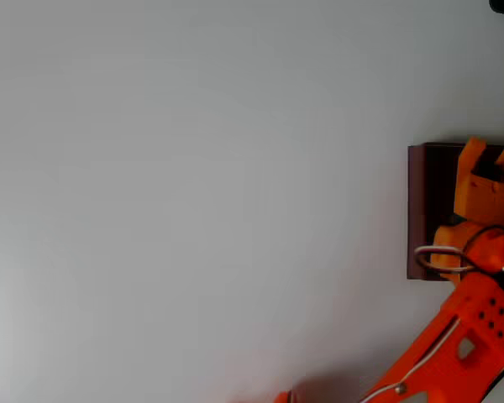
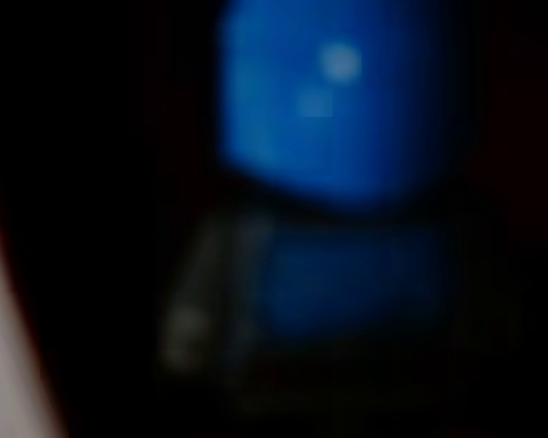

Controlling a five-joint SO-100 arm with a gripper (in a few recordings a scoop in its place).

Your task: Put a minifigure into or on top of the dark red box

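Note:
The dark red box (image 1: 417, 210) lies at the right edge of the overhead view, with maroon walls and a dark inside. My orange gripper (image 1: 485, 172) hangs over its opening, pointing into it. In the wrist view the minifigure's blue round head (image 2: 338, 100) looms very close and blurred, its dark body (image 2: 347, 292) below it, all against near-black surroundings. The fingers cannot be made out there, so whether they hold the figure is unclear.
The white table (image 1: 193, 185) stretches out left of the box. The orange arm (image 1: 454, 344) reaches in from the bottom right. A pale strip (image 2: 9, 347) shows at the lower left of the wrist view.

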